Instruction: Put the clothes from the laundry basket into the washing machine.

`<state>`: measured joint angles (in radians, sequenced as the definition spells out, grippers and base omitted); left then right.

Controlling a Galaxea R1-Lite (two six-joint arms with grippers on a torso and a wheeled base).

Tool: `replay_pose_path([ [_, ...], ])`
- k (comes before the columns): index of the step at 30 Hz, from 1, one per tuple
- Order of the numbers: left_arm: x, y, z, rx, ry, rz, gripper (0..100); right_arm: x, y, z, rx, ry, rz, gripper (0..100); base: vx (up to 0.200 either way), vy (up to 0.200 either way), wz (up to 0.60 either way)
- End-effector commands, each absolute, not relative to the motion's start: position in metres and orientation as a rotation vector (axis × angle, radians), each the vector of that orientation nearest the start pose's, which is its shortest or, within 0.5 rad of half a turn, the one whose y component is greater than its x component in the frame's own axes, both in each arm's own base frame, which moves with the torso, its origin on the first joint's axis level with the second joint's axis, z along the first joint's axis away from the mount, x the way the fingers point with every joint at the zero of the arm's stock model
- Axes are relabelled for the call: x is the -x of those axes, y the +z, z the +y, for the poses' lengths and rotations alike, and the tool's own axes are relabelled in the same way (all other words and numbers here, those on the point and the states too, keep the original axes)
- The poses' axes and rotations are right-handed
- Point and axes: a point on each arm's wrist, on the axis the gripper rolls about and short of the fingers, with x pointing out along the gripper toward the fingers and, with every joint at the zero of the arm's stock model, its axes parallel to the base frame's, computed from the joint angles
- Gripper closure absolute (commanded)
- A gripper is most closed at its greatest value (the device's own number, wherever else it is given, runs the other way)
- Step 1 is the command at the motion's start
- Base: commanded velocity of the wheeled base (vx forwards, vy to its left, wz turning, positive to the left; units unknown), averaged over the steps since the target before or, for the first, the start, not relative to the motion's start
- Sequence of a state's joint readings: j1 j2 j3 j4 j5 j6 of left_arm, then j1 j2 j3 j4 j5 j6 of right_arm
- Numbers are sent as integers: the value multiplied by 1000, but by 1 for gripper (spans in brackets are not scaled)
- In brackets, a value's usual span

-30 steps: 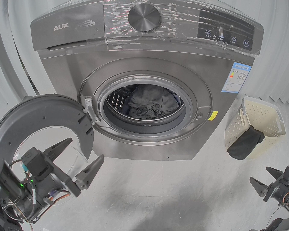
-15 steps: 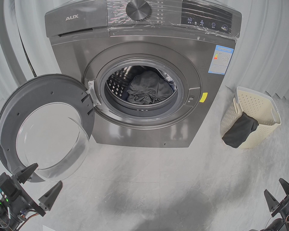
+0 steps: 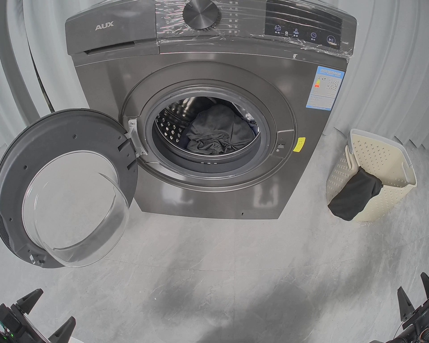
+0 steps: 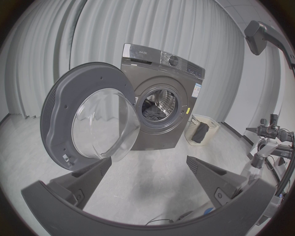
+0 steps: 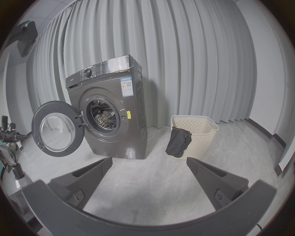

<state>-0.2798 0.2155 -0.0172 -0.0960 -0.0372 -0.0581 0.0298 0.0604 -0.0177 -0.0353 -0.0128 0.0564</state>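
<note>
My left claw (image 3: 50,310) hangs low over the floor (image 3: 223,277), fingers spread and empty. My right claw (image 3: 412,289) is released too, with nothing in it.

The washer (image 3: 111,85) carries a lettered badge (image 3: 104,26) on its drawer front. A blue-edged label (image 3: 325,88) with coloured bars is stuck to the front, and a small yellow sticker (image 3: 299,144) sits by the door latch. Clear film (image 3: 250,22) covers the control panel and knob (image 3: 200,13). The door (image 3: 67,129) is swung wide open, and grey clothes (image 3: 219,131) lie heaped inside the drum.

The basket (image 3: 389,165) stands on the floor just beside the washer, with a dark garment (image 3: 355,198) draped over its near rim.

The floor is pale grey tile and a pleated pale curtain (image 3: 393,67) hangs behind. The right wrist view takes in the washer's side panel and the curtain running along the room.
</note>
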Motion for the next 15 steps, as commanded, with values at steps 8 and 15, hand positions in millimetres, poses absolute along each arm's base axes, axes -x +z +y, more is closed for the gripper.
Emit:
replay_pose_path([
  [8,22,79,-2,-64,-70,-24,0,23,76,0,-29,-9,-5,0,0,-50,0],
  [15,23,75,-1,-18,-46,0,0,23,76,0,-29,-8,-3,0,0,0,0],
])
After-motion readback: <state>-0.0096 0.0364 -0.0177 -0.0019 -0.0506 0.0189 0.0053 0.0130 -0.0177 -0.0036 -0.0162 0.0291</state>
